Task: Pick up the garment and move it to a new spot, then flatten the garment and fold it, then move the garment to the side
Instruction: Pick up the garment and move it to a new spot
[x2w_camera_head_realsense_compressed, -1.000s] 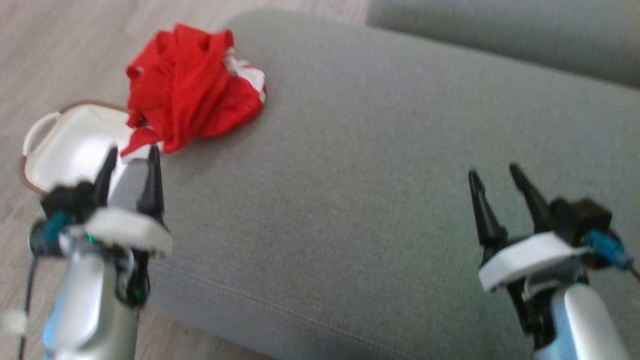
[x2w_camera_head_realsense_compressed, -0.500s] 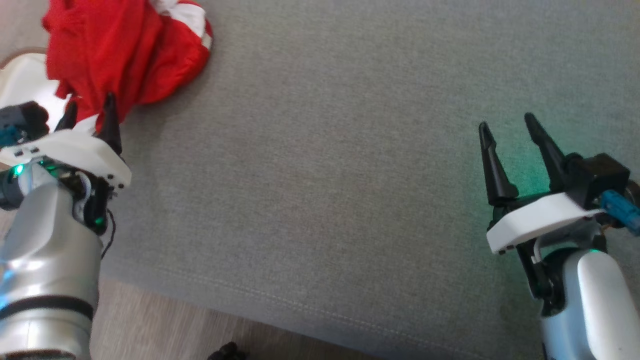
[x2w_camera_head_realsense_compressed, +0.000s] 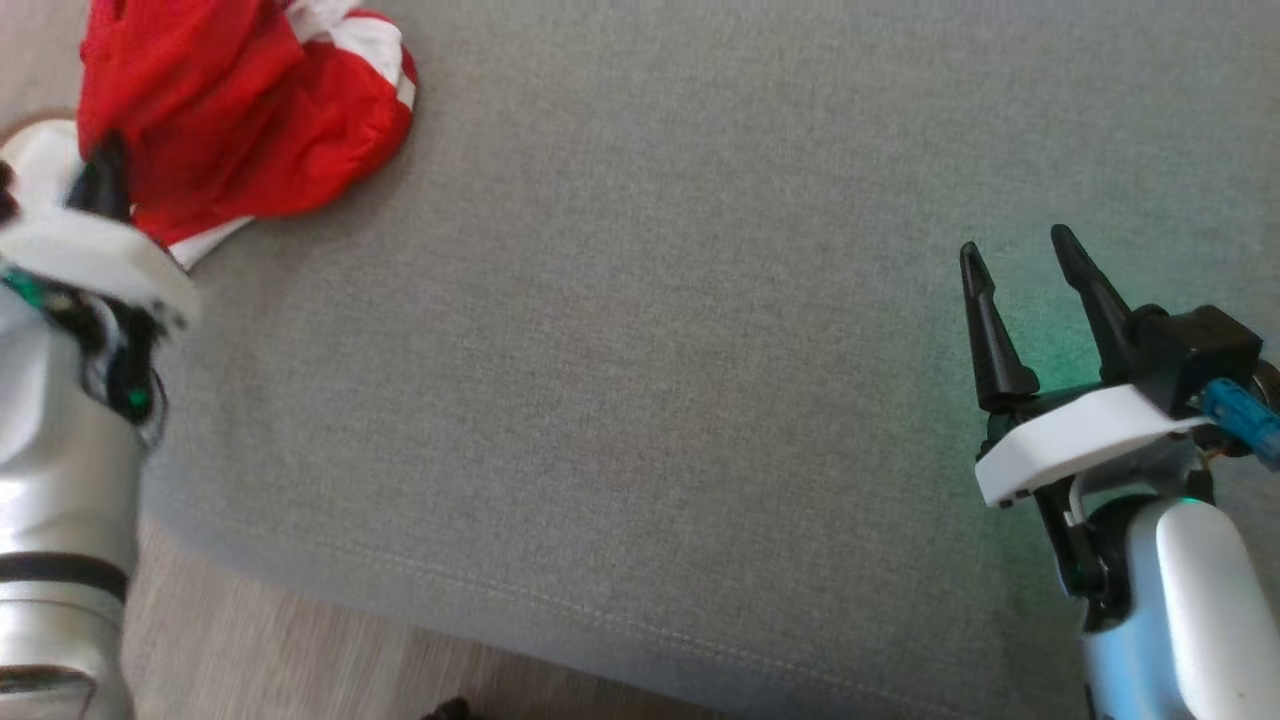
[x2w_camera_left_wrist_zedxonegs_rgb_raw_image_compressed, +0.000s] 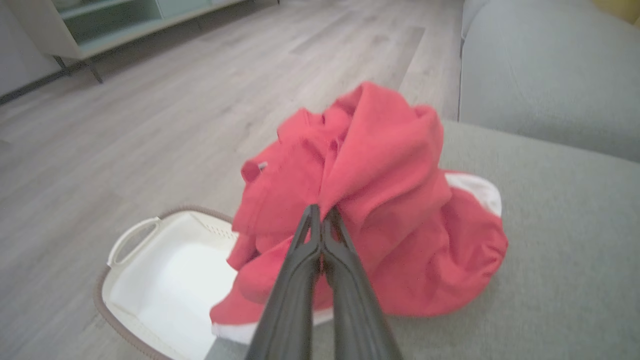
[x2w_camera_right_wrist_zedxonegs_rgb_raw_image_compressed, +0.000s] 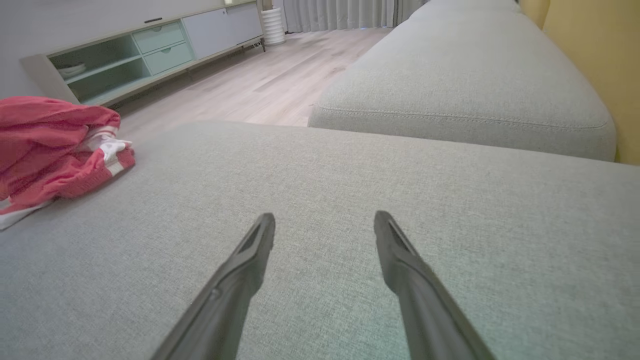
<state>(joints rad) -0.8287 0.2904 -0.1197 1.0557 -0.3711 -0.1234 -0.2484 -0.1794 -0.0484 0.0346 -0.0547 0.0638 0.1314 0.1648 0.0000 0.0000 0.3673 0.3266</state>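
Observation:
The crumpled red garment (x2w_camera_head_realsense_compressed: 250, 130) with white trim lies bunched at the far left corner of the grey sofa cushion (x2w_camera_head_realsense_compressed: 640, 380). My left gripper (x2w_camera_head_realsense_compressed: 100, 165) is at its near edge. In the left wrist view the two fingers are pressed together, with the left gripper (x2w_camera_left_wrist_zedxonegs_rgb_raw_image_compressed: 320, 212) pinching a fold of the garment (x2w_camera_left_wrist_zedxonegs_rgb_raw_image_compressed: 390, 225) at its tips. My right gripper (x2w_camera_head_realsense_compressed: 1020, 255) hovers open over bare cushion at the right, far from the cloth. The right wrist view shows the right gripper (x2w_camera_right_wrist_zedxonegs_rgb_raw_image_compressed: 325, 220) spread wide, with the garment (x2w_camera_right_wrist_zedxonegs_rgb_raw_image_compressed: 50, 145) at the far left.
A white laundry basket (x2w_camera_left_wrist_zedxonegs_rgb_raw_image_compressed: 150, 280) with a brown rim stands on the wooden floor just left of the cushion, under the garment's edge. A second grey cushion (x2w_camera_right_wrist_zedxonegs_rgb_raw_image_compressed: 450, 90) lies beyond. A low cabinet (x2w_camera_right_wrist_zedxonegs_rgb_raw_image_compressed: 125, 60) stands across the floor. The cushion's front seam (x2w_camera_head_realsense_compressed: 600, 620) runs near me.
My left gripper has moved forward into the garment's near edge and shut on a fold. The head camera tilted down early on. The right gripper has stayed open and moved a little lower.

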